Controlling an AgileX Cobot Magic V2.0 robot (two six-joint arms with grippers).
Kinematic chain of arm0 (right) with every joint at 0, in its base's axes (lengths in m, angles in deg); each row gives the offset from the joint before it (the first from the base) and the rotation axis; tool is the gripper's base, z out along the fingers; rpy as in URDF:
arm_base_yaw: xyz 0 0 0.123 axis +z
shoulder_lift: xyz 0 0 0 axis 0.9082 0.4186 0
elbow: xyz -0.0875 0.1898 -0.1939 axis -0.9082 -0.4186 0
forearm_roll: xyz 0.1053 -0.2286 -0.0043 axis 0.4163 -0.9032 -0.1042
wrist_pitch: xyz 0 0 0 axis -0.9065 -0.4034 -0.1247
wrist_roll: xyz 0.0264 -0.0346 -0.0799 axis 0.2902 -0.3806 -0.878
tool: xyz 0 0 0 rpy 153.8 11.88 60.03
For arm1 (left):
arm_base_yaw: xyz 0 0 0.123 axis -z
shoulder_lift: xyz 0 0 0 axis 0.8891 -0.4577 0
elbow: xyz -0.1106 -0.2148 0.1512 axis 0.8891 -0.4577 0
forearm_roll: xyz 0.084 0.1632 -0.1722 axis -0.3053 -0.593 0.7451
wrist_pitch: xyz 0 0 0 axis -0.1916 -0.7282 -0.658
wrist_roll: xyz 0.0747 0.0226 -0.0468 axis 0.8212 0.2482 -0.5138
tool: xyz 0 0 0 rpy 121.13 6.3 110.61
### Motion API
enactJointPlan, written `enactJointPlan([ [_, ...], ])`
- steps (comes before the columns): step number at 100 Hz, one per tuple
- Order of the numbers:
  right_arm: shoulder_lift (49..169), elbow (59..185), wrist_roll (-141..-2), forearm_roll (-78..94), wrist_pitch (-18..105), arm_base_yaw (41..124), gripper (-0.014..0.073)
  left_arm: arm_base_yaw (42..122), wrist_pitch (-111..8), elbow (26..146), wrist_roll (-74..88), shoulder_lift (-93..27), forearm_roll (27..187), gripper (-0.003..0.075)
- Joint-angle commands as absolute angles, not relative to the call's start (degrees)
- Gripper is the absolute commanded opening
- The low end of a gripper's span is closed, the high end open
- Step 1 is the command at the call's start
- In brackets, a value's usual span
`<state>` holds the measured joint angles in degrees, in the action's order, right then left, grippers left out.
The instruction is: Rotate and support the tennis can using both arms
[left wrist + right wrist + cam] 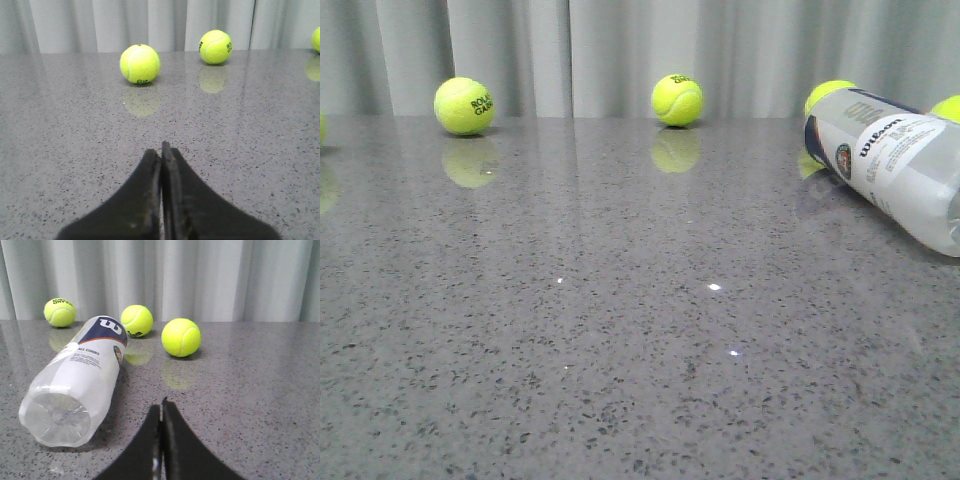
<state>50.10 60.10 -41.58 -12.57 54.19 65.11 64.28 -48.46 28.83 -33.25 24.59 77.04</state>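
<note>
Lying on its side on the tabletop (620,330), the tennis can (80,380) looks empty, light, smooth-walled and prone to rolling, so mid-body suits the closed left gripper (161,147) and closed right gripper (161,405).

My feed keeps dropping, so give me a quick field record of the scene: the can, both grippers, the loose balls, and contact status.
can: tennis can lying on its side at the right of the table, clear base toward the right wrist camera
can contents: looks empty
left gripper: shut, holding nothing, above bare tabletop
right gripper: shut, holding nothing, short of the can's base, not touching
balls: several loose on the table, including one at far left and one at centre back; two more sit behind the can
contact: neither gripper touches the can
</note>
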Motion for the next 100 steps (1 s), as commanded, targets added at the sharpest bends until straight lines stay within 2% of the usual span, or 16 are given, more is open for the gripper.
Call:
enactJointPlan([
  [1,49.1,60.0,-41.9,-12.7,58.4,64.7,-0.0060,64.1,-44.0,26.3,-33.9,26.5,77.5,-0.0019],
  [34,49.1,60.3,-41.9,-12.7,58.4,64.7,-0.0060,64.1,-44.0,26.3,-33.9,26.5,77.5,-0.0019],
  [51,49.6,65.8,-41.9,-12.7,54.3,64.7,-0.0060,64.1,-44.0,26.3,-33.9,26.5,77.5,-0.0019],
  [73,55.6,79.2,-41.9,-12.7,38.7,64.7,-0.0060,64.1,-44.0,26.3,-33.9,26.5,77.5,-0.0019],
  [100,72.7,97.2,-41.9,-12.7,18.7,64.7,-0.0060,64.1,-44.0,26.3,-33.9,26.5,77.5,-0.0019],
])
